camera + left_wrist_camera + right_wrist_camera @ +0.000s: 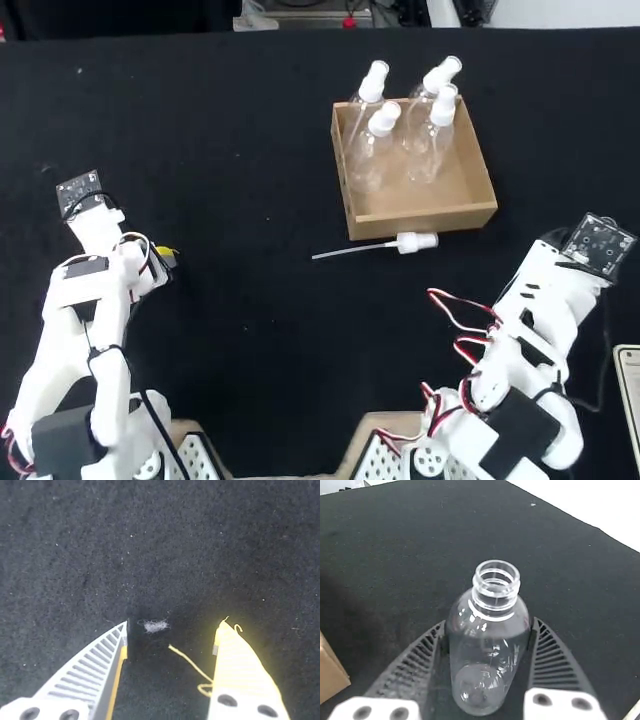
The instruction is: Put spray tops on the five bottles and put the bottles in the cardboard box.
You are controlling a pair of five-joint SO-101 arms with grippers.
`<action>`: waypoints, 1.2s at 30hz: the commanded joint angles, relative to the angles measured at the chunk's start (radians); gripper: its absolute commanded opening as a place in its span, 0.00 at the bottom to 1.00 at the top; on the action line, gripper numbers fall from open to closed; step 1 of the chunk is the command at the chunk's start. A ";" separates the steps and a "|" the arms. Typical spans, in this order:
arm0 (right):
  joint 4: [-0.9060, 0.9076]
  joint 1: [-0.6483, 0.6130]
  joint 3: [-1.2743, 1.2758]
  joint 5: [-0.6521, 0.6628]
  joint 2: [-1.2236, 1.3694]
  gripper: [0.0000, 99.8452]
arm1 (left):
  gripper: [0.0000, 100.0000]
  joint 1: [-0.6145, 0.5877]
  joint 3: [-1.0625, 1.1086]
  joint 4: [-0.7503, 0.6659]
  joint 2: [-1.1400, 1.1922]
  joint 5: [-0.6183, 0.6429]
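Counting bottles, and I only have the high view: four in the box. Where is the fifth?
Observer: The fifth bottle sits between the right jaws, which grip its sides.
Operator: Is it capped?
Observer: No, its neck is open and bare.
Operator: And the left jaws, holding anything?
Observer: Nothing. They are open over black cloth, with a bit of lint near their tips.

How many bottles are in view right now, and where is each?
5. Four capped bottles are in the cardboard box. One uncapped bottle sits in the right gripper. None seems hidden.
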 commanded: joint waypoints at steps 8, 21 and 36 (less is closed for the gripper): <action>-0.008 -0.017 -0.028 -0.003 0.005 0.31 | 0.27 -0.005 -0.007 -0.014 -0.014 0.003; -0.015 -0.015 -0.062 -0.003 0.002 0.31 | 0.27 -0.005 -0.007 -0.014 -0.014 0.003; -0.006 -0.017 -0.076 -0.011 0.012 0.30 | 0.27 -0.005 -0.007 -0.014 -0.014 0.003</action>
